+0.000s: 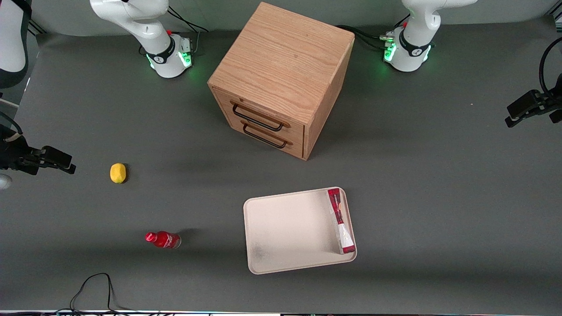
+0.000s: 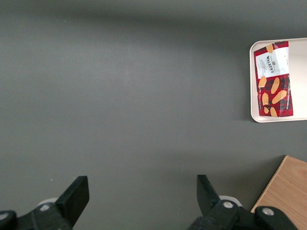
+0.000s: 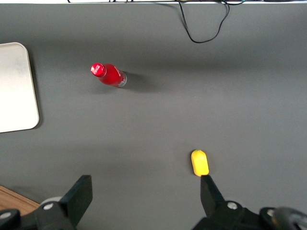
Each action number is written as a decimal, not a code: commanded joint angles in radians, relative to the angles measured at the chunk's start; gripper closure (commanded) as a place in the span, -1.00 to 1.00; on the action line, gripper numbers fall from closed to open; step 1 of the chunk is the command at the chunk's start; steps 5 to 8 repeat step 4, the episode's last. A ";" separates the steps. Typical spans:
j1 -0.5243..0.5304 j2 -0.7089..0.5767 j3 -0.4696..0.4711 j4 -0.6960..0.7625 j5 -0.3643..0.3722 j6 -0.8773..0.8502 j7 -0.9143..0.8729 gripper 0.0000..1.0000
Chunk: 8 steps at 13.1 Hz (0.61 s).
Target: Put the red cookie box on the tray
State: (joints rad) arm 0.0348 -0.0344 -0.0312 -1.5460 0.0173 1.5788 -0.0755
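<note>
With the red cookie box [image 2: 274, 80] resting inside the tray [image 2: 253, 81], well clear of the empty gripper [image 2: 139, 201], whose fingers are spread, the sensible step is staying away without nudging either.

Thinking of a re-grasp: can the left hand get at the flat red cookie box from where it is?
Probably yes: the left hand hangs open above bare table, nothing covers the flat red cookie box on the cream-white tray.
</note>
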 commanded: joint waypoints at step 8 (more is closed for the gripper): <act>-0.015 -0.030 -0.029 -0.026 -0.007 -0.022 -0.009 -1.00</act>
